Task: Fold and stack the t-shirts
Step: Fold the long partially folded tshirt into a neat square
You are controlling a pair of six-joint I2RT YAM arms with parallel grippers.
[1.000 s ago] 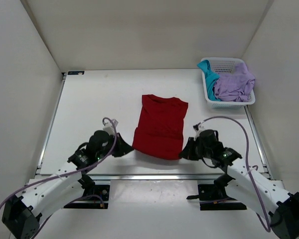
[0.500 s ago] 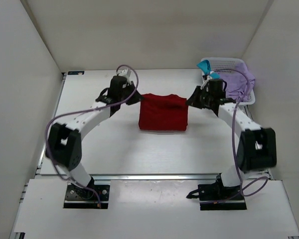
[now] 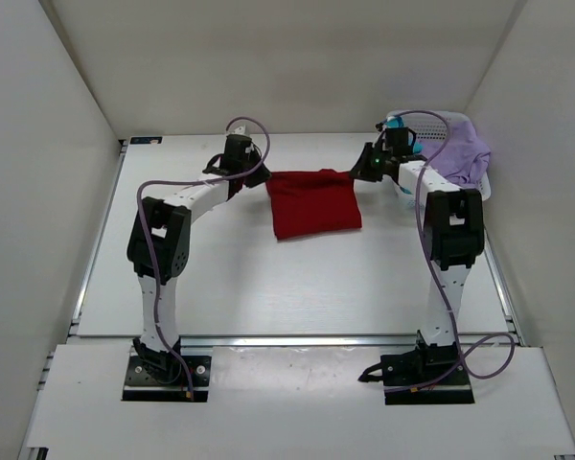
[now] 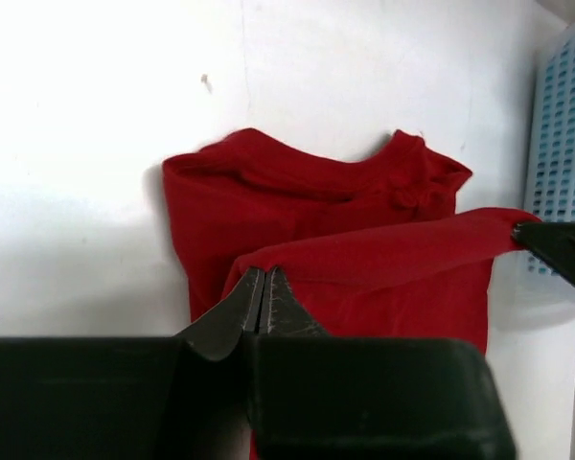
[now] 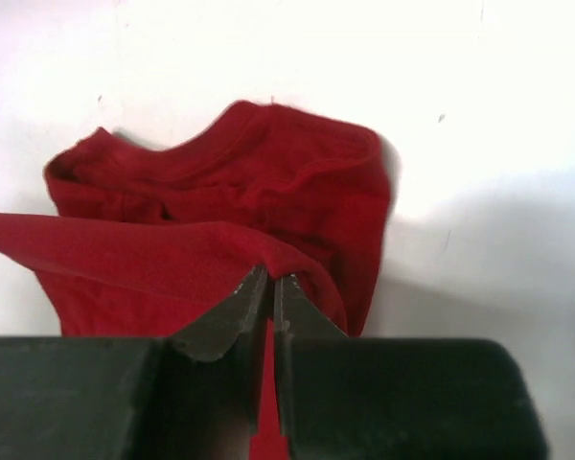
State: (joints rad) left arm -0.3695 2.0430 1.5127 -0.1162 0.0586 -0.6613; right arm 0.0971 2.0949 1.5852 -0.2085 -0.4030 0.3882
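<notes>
The deep red t-shirt (image 3: 313,202) lies folded in half at the far middle of the table. My left gripper (image 3: 259,178) is shut on its hem corner (image 4: 264,261), held over the collar end. My right gripper (image 3: 361,174) is shut on the other hem corner (image 5: 268,261). The hem stretches between them above the collar (image 4: 402,172), which also shows in the right wrist view (image 5: 220,144). The teal t-shirt (image 3: 402,134) and the lavender t-shirt (image 3: 457,153) lie bunched in the basket.
The white mesh basket (image 3: 431,120) stands at the far right corner, just right of my right gripper; its wall shows in the left wrist view (image 4: 561,144). White walls close in the table on three sides.
Both grippers carried the red shirt's hem from the near edge to the far side, folding the shirt over itself. They are now further back and the hem is over the collar.
</notes>
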